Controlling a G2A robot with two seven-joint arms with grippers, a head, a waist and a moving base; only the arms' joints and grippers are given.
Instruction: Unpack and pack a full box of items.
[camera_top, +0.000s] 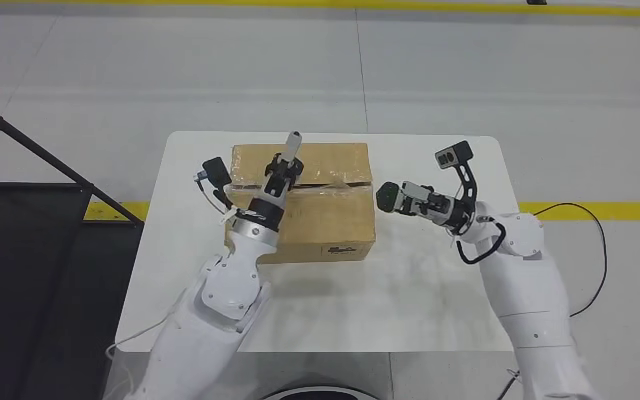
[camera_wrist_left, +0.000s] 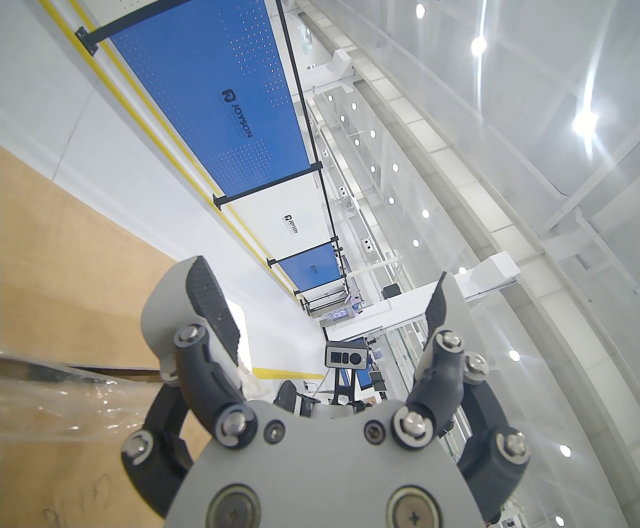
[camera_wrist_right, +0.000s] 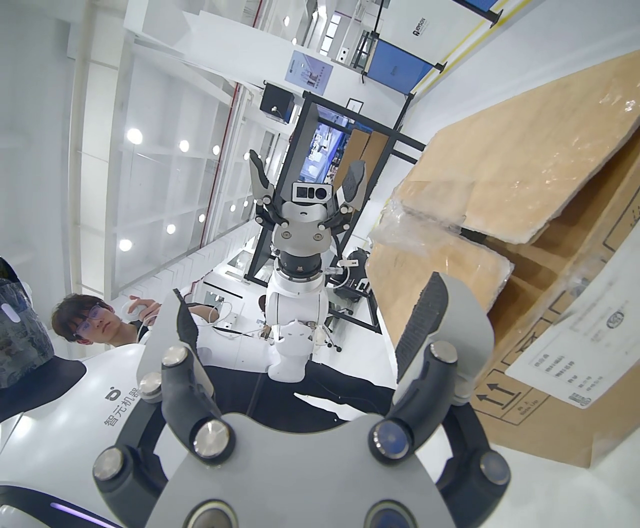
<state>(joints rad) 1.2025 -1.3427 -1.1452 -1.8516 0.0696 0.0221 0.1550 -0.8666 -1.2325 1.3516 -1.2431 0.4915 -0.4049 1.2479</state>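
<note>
A brown cardboard box (camera_top: 320, 215) stands in the middle of the white table, its top flaps down with clear tape along the seam. In the right wrist view the box (camera_wrist_right: 525, 165) shows its flaps slightly parted at the near end and a white label on its side. My left gripper (camera_top: 284, 160) is above the box top, pointing upward and open with nothing in it (camera_wrist_left: 322, 280); the box top (camera_wrist_left: 75, 280) lies beside it. My right gripper (camera_top: 386, 196) is open and empty just off the box's right end (camera_wrist_right: 307, 295). The left gripper (camera_wrist_right: 307, 175) also appears farther off.
The white table (camera_top: 430, 300) has bare surface in front of the box and to its right. A black frame (camera_top: 40, 200) stands beside the table's left edge. A black cable (camera_top: 590, 250) loops off the right side.
</note>
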